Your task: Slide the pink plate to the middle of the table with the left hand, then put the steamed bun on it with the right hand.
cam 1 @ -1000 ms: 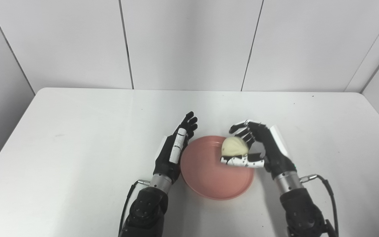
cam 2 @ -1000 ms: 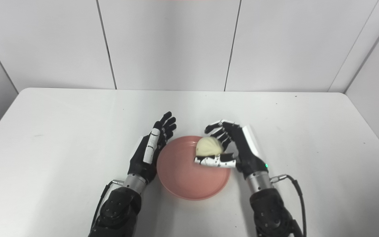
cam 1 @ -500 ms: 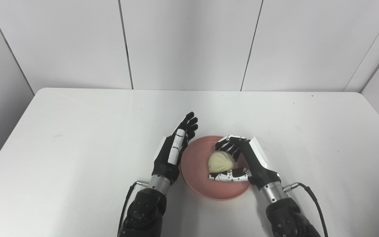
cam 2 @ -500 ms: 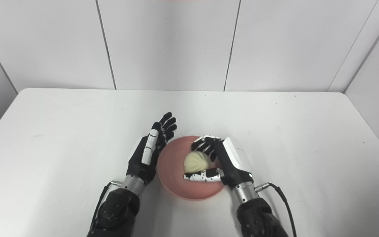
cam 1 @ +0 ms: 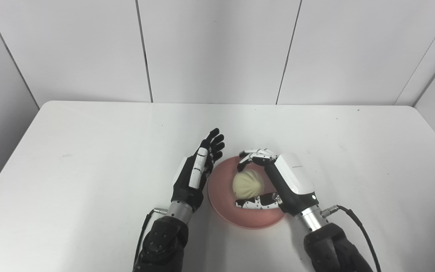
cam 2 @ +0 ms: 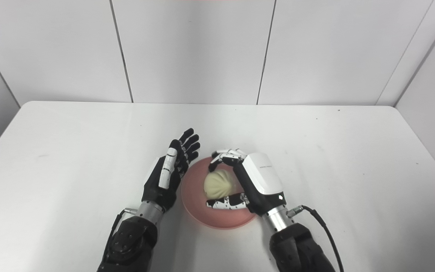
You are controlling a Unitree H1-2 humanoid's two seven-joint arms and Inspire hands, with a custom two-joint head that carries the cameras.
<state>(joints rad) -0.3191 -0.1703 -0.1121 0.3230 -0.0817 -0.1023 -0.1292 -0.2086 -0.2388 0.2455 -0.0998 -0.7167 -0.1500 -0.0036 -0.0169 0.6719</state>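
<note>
My right hand (cam 1: 278,183) is over the pink plate (cam 1: 223,204) now, wrapped around the bun (cam 1: 248,183), fingers (cam 1: 257,155) curled over its far side and the thumb lying along its near side. The bun sits low in the grip, over the middle of the plate; whether its base is touching the plate I cannot tell from here. The plate itself rests on the table (cam 1: 89,151), about midway across and toward my edge, so I judge the sliding part done.

My left hand (cam 1: 196,172) stands on edge just beside the plate's left rim, fingers straight and spread, holding nothing.

Now, the bun. I reckon this is a light, soft thing with a smooth rounded skin and a pleated top, the sort that dents if squeezed and can roll once free. So I want only a cradle here, pressure shared around the broad sides, nothing pinching the pleats. The sides are the place to hold it, as I have it now.

For the release, my feeling is: get it down flat on its base first, then ease fingers and thumb apart together, so neither drags it sideways. The plate looks stiff and smooth, with a shallow rim that should help catch a small roll.
</note>
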